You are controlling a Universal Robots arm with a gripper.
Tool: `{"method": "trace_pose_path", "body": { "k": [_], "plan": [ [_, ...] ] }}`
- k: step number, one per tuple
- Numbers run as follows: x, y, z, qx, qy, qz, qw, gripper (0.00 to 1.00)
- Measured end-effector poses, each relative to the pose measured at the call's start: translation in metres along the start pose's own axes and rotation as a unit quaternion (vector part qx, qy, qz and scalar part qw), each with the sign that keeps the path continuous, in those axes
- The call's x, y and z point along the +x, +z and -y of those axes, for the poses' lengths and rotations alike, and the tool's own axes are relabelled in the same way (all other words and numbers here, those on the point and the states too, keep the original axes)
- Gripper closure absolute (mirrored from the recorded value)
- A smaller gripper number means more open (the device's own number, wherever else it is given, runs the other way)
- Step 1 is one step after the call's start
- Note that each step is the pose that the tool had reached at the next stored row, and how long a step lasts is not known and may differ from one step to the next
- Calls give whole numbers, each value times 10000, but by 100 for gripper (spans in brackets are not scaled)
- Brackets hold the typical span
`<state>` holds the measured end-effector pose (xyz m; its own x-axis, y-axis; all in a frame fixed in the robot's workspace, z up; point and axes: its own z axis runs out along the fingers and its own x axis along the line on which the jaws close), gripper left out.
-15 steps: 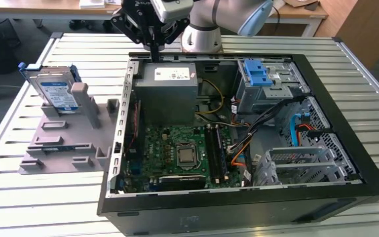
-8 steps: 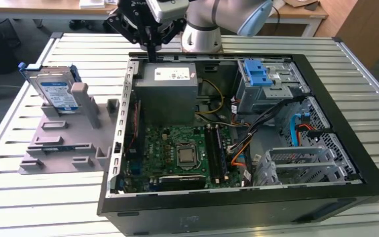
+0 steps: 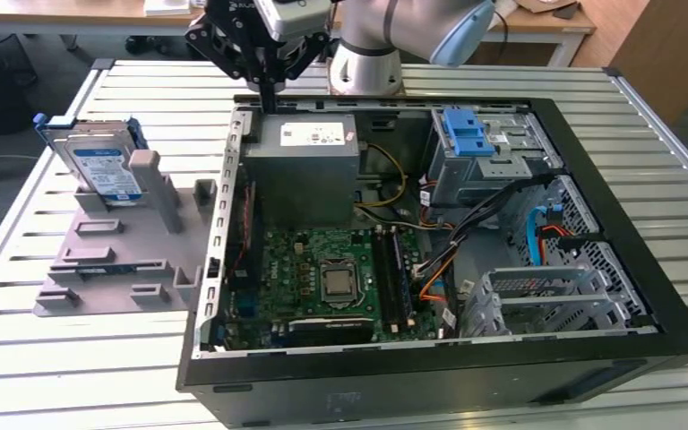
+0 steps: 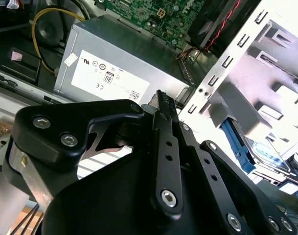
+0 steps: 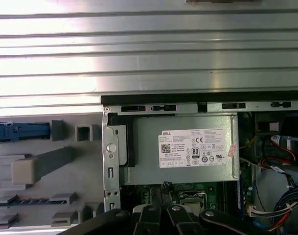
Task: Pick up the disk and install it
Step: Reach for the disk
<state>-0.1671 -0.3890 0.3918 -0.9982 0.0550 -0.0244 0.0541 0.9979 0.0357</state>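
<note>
A slatted metal table (image 3: pixel 81 376) carries everything. On it lies a black computer case (image 3: pixel 416 376) with its side open, so that the inside is visible. Behind the case stands the robot arm (image 3: pixel 380 36), silver-grey with a blue joint cover.

Inside the case, at the far end, sits the grey power supply (image 3: pixel 302 175) with a white sticker; it shows in both wrist views too (image 4: pixel 114 63) (image 5: pixel 188 152). In front of it lies the green motherboard (image 3: pixel 320 278). Toward the exterior view's right is a metal drive cage with a blue latch (image 3: pixel 476 134).

At the exterior view's left of the case, touching the table, lies a grey plastic fixture (image 3: pixel 105 260) (image 5: pixel 36 166) with several slots and posts. The disk (image 3: pixel 99 166) stands upright on its edge at the far end of this fixture, leaning against a grey post, with its blue-and-white label facing the camera and the blue frame around it. In the first wrist view its blue edge (image 5: pixel 19 131) is seen from above, and the second wrist view shows a part of it (image 4: pixel 266 152).

The gripper (image 3: pixel 269 103) (image 4: pixel 162 98) (image 5: pixel 164 186) hangs just over the far rim of the case, beside the corner of the power supply (whether it touches the rim cannot be told). Its jaws are pressed together and grasp nothing. It is well apart from the disk.
</note>
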Motion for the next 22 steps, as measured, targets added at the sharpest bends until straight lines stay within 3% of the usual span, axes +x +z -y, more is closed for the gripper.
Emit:
{"method": "trace_pose_path", "body": {
  "k": [12, 22],
  "plan": [
    [28, 0, 0, 0, 0, 0, 10000, 89],
    [153, 5, -26, 1, 0, -1, 10000, 89]
  ]
}}
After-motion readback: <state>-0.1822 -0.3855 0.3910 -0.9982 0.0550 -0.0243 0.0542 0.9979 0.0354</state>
